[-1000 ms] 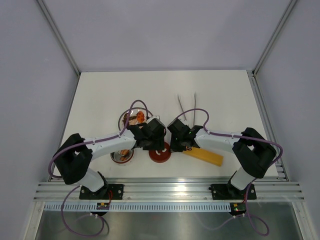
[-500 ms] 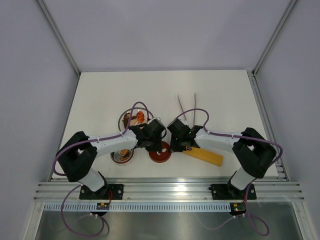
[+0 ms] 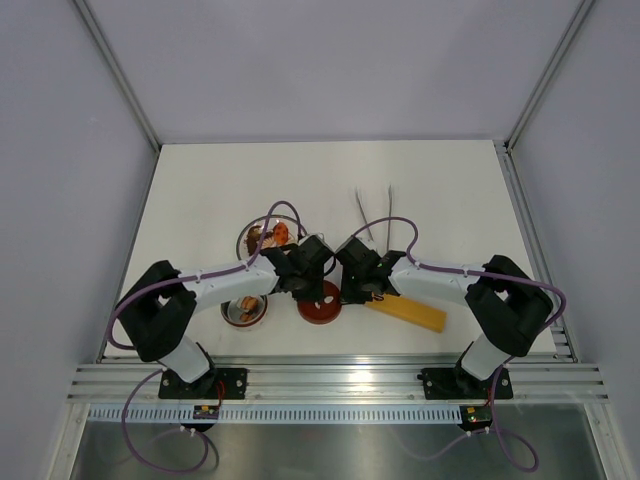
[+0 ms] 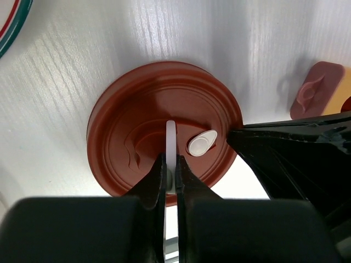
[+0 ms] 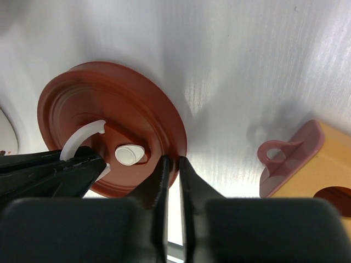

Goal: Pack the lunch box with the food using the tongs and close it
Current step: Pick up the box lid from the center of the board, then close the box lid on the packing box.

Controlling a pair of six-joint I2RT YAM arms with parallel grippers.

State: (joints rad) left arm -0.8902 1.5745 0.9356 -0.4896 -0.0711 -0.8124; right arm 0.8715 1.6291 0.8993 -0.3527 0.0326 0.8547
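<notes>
Two pincers at the lid point(image 4: 148, 120): left pincer point(image 4: 170, 160) shut on its white curl point(image 4: 170, 134), right pincer point(image 5: 172, 163) barely parted at the rim, grip unclear. The lunch box point(image 3: 244, 312) lies leftward, left arm nearer.

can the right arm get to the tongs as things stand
Probably yes. The tongs lie on the table just beyond its wrist, only its cable looping over them. Its jaws are down at the lid rim, so it would need to lift and swing back first.
</notes>
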